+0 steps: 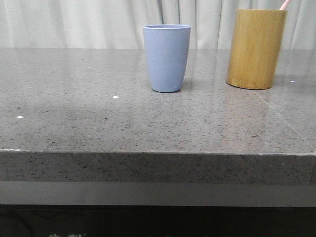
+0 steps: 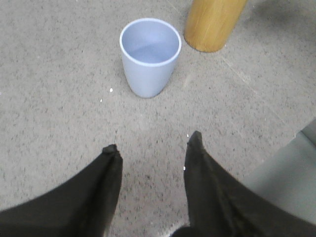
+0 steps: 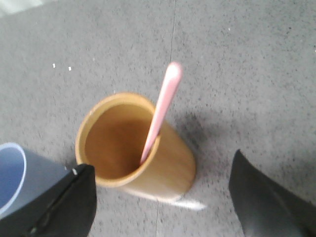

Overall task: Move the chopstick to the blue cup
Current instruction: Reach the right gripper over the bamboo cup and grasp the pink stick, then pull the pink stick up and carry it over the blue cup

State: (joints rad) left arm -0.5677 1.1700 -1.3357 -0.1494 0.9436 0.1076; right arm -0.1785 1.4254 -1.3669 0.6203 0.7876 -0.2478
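Note:
The blue cup stands upright and empty near the table's middle, also seen from above and partly behind a finger. The pale pink chopstick leans inside the yellow-brown bamboo cylinder, its tip poking above the rim. My right gripper hangs open above the cylinder, fingers spread wide on either side, holding nothing. My left gripper is open over bare table, short of the blue cup.
The bamboo cylinder stands at the back right, to the right of the blue cup, and shows again. The grey speckled tabletop has a front edge near me. White curtains hang behind.

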